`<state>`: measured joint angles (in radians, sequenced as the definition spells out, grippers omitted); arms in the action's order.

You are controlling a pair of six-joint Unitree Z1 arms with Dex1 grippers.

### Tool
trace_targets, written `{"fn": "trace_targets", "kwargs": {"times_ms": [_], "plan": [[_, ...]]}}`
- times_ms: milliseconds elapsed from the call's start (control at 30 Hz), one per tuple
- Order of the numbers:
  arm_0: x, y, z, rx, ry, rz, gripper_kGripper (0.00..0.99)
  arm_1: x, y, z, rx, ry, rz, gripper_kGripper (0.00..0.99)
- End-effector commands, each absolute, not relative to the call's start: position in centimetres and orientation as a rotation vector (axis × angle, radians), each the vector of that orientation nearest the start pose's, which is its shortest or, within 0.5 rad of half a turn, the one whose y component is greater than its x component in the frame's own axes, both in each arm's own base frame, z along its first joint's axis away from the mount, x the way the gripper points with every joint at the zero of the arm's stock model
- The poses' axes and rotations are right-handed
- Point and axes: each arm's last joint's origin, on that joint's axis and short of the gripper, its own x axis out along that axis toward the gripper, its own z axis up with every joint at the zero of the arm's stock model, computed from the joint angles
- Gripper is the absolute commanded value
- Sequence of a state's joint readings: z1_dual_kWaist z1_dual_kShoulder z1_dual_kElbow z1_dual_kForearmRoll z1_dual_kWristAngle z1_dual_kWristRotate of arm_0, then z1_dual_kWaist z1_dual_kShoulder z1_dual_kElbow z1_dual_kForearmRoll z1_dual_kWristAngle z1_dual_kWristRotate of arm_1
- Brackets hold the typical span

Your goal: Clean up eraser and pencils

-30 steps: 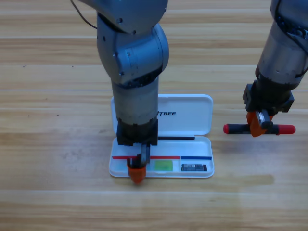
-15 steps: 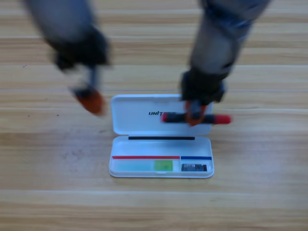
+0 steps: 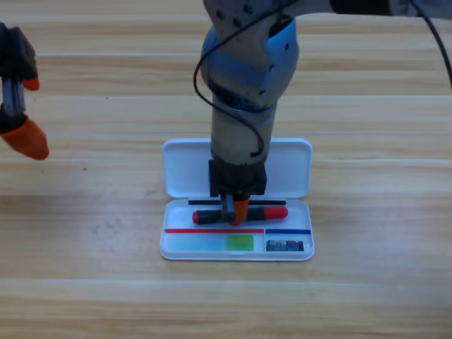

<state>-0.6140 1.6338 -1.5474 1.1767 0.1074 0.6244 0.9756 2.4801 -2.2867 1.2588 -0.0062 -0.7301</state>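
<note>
Right end effector [image 3: 238,211] at frame centre clenching black red-ended pencil [image 3: 272,212], lowering it crosswise into white hinged case [image 3: 305,227]; translucent green-ended pencil [image 3: 212,243] and dark eraser [image 3: 285,246] lying inside along front edge. Left end effector [image 3: 22,113] waiting upper left, released.

You are looking straight down on a wooden table [image 3: 367,296], its light-brown planks running left to right across the whole view, with darker grain streaks and thin seams between boards. Even, soft light falls on the surface, casting faint shadows.
</note>
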Motion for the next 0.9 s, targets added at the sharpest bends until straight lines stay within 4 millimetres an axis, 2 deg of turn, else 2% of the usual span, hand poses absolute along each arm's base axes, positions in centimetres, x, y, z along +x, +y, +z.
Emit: {"fn": "trace_targets", "kwargs": {"times_ms": [33, 100, 133, 167, 300, 467, 567, 667, 800, 833, 900], "plan": [[23.2, -15.2, 36.9, 0.979, 1.079, -0.819, 0.99, 28.3, 43.8, 18.4, -1.307, 1.082, 1.284, 0.087], [23.2, -15.2, 36.7, 0.98, 1.082, -0.82, 0.99, 28.3, 43.7, 18.8, -1.297, 1.079, 1.277, 0.6], [23.2, -15.2, 36.7, 0.982, 1.083, -0.821, 0.99, 28.2, 43.6, 19.2, -1.29, 1.077, 1.27, 0.795], [23.2, -15.2, 36.6, 0.98, 1.083, -0.82, 0.99, 28.2, 43.5, 19.6, -1.285, 1.071, 1.264, 0.854], [23.2, -15.2, 36.6, 0.98, 1.082, -0.82, 0.99, 27.5, 42.6, 22.6, -1.262, 1.05, 1.267, 0.91], [23.4, -15.3, 36.6, 0.979, 1.073, -0.816, 0.99, 25.1, 41.0, 28.4, -1.214, 1.002, 1.319, 0.919], [23.8, -15.4, 36.9, 0.974, 1.038, -0.799, 0.989, 23.3, 39.4, 31.6, -1.184, 0.984, 1.353, 0.933], [25.3, -15.2, 37.3, 0.954, 0.965, -0.765, 0.959, 21.4, 37.3, 34.4, -1.154, 0.957, 1.388, 0.933], [28.6, -15.4, 36.6, 0.911, 0.89, -0.753, 0.805, 19.3, 34.6, 37.3, -1.073, 0.934, 1.426, 0.953], [29.7, -15.6, 36.2, 0.896, 0.879, -0.757, 0.741, 18.8, 34.0, 38.0, -1.043, 0.918, 1.432, 0.959], [32.4, -15.8, 35.0, 0.887, 0.851, -0.812, 0.477, 17.9, 32.5, 39.1, -0.976, 0.873, 1.426, 0.96]]}}
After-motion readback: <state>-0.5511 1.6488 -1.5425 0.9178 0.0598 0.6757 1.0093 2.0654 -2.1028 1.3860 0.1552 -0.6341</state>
